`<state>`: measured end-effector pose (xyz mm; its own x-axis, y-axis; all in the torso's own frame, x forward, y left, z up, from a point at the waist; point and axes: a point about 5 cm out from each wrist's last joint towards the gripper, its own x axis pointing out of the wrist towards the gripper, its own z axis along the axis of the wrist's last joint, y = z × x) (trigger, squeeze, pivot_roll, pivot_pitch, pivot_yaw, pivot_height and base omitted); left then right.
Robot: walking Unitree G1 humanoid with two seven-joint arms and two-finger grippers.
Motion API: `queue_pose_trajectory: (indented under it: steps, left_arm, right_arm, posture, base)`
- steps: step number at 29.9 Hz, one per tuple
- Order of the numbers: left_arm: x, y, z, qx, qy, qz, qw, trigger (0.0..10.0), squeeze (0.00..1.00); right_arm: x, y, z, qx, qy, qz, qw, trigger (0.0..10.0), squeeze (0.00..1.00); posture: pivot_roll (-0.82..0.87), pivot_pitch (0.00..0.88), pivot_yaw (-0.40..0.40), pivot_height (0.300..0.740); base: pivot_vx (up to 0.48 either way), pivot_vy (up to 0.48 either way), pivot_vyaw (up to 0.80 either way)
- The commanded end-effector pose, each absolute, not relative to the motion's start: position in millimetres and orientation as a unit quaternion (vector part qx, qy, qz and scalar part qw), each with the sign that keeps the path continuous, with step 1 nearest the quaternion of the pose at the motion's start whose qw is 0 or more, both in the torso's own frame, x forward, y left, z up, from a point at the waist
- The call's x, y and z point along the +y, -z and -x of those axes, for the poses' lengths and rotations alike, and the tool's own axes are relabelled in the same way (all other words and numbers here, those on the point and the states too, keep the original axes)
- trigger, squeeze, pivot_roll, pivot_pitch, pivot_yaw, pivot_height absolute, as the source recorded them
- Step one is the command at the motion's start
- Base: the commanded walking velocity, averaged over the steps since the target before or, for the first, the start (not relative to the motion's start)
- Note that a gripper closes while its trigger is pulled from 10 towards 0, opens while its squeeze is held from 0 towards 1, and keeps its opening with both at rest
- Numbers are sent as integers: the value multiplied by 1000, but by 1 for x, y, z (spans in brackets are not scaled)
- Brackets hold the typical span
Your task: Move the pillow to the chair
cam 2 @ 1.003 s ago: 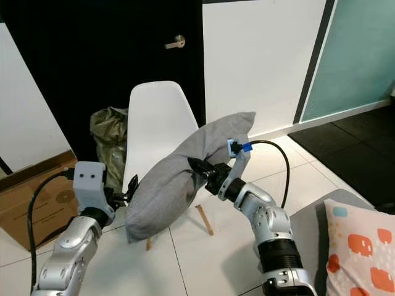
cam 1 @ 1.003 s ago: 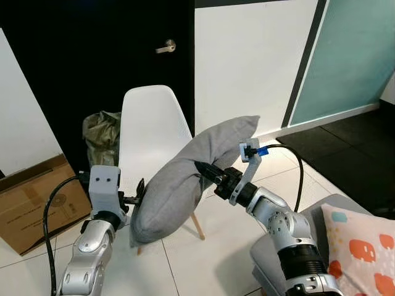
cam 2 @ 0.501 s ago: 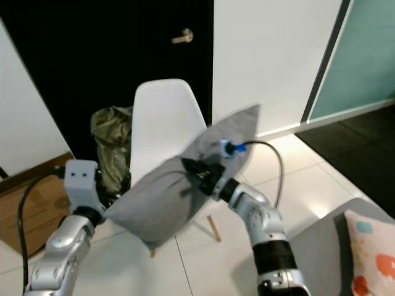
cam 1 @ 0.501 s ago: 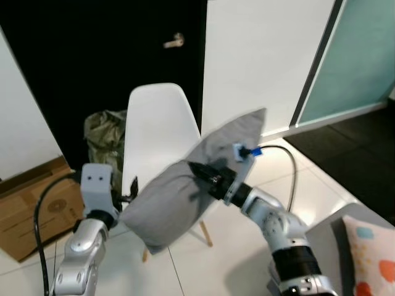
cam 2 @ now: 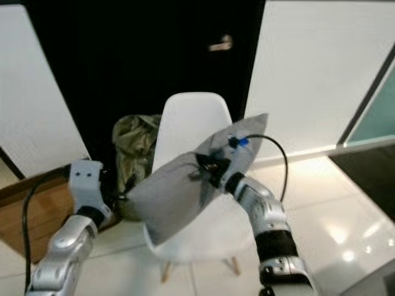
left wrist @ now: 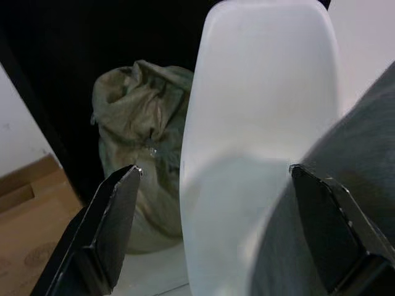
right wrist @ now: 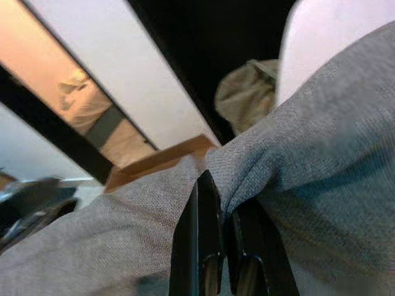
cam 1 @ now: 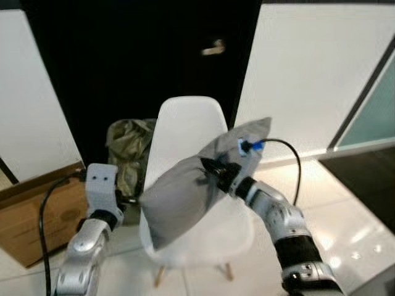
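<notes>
The right gripper [right wrist: 217, 246] pinches a fold of the grey pillow [cam 1: 185, 197], hanging above the white chair [cam 1: 188, 129] seat, while the left gripper [left wrist: 216, 228] spreads wide at 9 o'clock.

pillow [cam 1: 185, 197] above chair [cam 1: 185, 129] seat

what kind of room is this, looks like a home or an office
Hard to tell; probably a hallway in a home: tiled floor, a black door with a handle, a white chair, a cardboard box.
</notes>
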<state>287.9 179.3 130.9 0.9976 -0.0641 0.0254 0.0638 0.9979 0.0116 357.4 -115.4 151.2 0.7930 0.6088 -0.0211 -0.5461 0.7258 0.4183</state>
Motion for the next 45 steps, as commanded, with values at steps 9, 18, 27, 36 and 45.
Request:
queue_pose_trajectory:
  steps: [9,18,27,36,45]
  left_arm:
    - [171,-134,-287,-3,53,-33,998,10000,0]
    - [174,-143,-289,-18,34,-44,998,10000,0]
    - [188,-154,-287,-27,3,-71,997,10000,0]
    - [204,-159,-282,-18,-36,-90,995,10000,0]
    - [199,-164,-275,-15,-39,-87,995,10000,0]
  right_arm:
    - [-121,-162,-362,47,-309,-178,933,10000,0]
    - [-112,-137,-359,145,-333,-168,916,10000,0]
    - [-106,-136,-372,160,-318,-198,913,10000,0]
    - [-89,-135,-382,179,-290,-216,915,10000,0]
    - [-80,-144,-388,177,-289,-208,918,10000,0]
  posture:
    - [-116,28,-1,740]
    - [-112,31,-2,711]
    - [-89,55,-9,656]
    - [-50,92,-21,616]
    - [-28,135,-37,576]
  base:
    - [35,-105,-205]
    - [0,-103,0]
    - [0,0,0]
    - [0,0,0]
    - [0,0,0]
